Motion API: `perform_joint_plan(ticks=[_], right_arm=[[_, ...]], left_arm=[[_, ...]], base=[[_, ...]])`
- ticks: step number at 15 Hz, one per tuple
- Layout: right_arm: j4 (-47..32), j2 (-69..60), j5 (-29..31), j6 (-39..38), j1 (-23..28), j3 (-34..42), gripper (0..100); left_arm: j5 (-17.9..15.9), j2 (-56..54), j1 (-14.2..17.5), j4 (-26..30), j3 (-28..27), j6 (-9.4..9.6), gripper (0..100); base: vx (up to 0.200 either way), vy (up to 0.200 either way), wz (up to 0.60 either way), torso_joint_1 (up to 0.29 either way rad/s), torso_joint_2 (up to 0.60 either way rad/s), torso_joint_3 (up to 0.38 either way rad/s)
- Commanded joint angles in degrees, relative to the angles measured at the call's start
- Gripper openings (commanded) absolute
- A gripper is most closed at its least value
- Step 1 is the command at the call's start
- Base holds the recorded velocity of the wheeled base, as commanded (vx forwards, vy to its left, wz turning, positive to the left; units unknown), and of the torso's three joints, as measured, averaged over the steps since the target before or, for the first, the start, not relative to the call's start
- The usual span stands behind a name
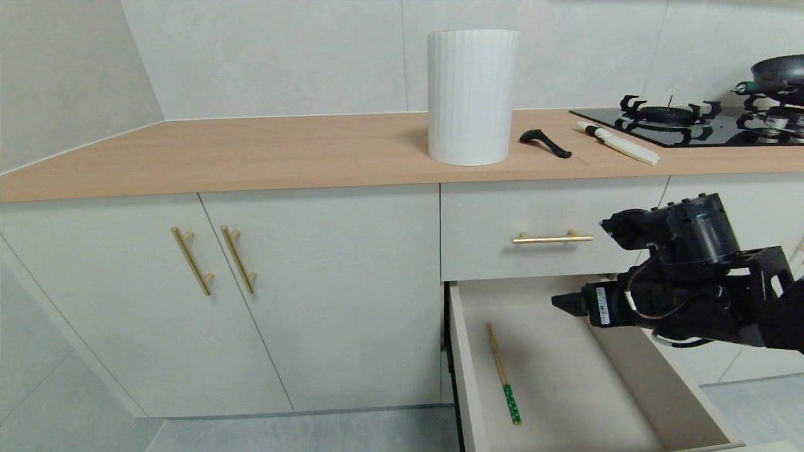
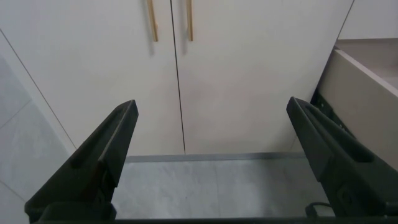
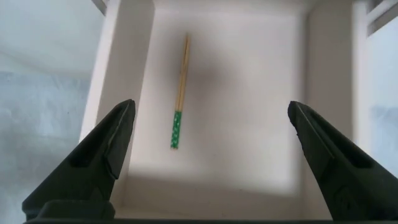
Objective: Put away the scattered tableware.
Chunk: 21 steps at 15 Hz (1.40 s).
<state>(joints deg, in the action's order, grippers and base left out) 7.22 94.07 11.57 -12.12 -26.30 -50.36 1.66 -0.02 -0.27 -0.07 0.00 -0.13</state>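
A pair of bamboo chopsticks [image 1: 503,375] with green ends lies on the floor of the open drawer [image 1: 461,351], near its left wall. My right gripper [image 1: 563,302] hovers above the drawer, open and holding nothing. The right wrist view shows the chopsticks [image 3: 180,93] well below the right gripper [image 3: 211,112]. On the counter lie a black spoon [image 1: 545,142] and a pale long utensil [image 1: 619,143] with a dark tip. My left gripper [image 2: 212,109] is open and holds nothing, low down facing the cupboard doors [image 2: 180,74].
A tall white ribbed container [image 1: 472,97] stands on the wooden counter [image 1: 251,150]. A gas hob [image 1: 678,119] with a dark pan [image 1: 779,69] is at the right. A shut drawer with a gold handle [image 1: 553,238] sits above the open one. The open drawer's side [image 2: 367,81] is near the left gripper.
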Motion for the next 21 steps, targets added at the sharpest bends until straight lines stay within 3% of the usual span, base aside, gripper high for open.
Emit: perform_joint_plan(ticks=[1,21], right_arm=[[0.17,-2.05,0.03,0.16,0.02,0.35,100],[0.25,-0.12,-0.06,0.25,1.16,0.35,100]], left_arm=[[0.01,0.02,0.0,-0.01,0.0,-0.04,100],[0.01,0.02,0.0,-0.01,0.0,-0.04,100]], base=[[0.0,0.0,0.0,0.036,-0.16,-0.124],[0.0,0.0,0.0,0.172,-0.45,-0.279]])
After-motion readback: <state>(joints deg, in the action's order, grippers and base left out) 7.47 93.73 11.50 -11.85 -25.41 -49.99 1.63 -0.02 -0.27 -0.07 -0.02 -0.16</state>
